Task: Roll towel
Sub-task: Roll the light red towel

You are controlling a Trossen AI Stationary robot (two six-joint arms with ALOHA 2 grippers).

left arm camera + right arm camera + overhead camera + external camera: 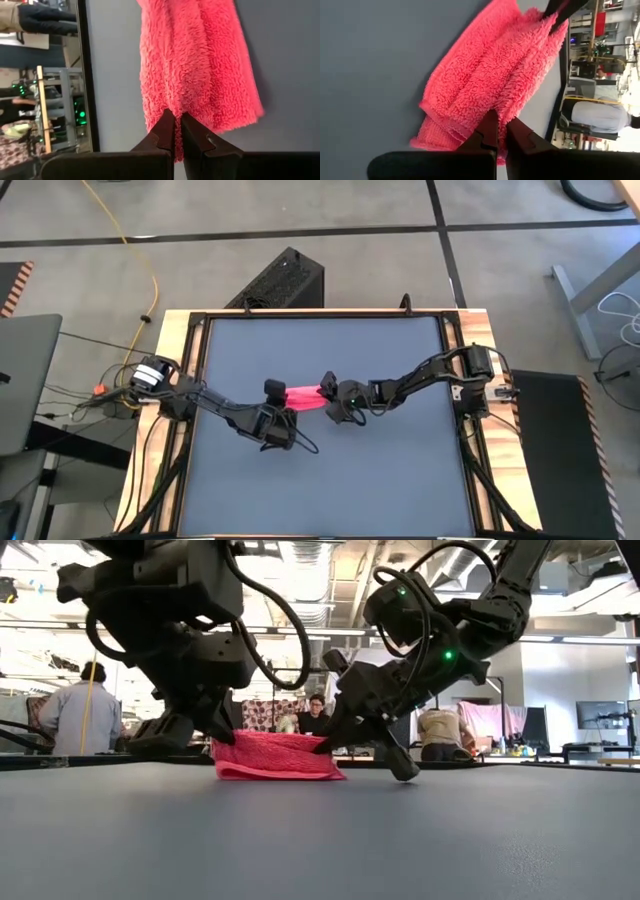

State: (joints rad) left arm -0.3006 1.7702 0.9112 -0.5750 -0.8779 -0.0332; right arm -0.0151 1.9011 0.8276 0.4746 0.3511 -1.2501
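The pinkish-red towel (303, 397) lies bunched into a narrow, folded band at the middle of the dark table (320, 480). In the low view the towel (275, 758) rests on the table by its lower fold, and its upper edge is raised between the two grippers. My left gripper (280, 396) is shut on the towel's left end. My right gripper (327, 392) is shut on its right end. The white tag does not show. My left gripper pinches the towel's left end (167, 102) between its two fingers, at a thick fold of several layers. The fingers (222, 733) slant down from above. The held edge is raised; the towel's lower part lies on the table. My right gripper pinches the towel's right end (496, 102) between its two fingers, at a fold just above the hemmed edge (445, 127). The fingers (325, 745) slant down from the table's right. The held edge is raised; the lower fold (285, 775) lies on the table.
A black box (285, 280) stands on the floor beyond the table's far edge. A laptop (25, 380) sits left of the table. People (85, 710) show in the room behind. Bare tabletop (320, 840) lies on the near side of the towel.
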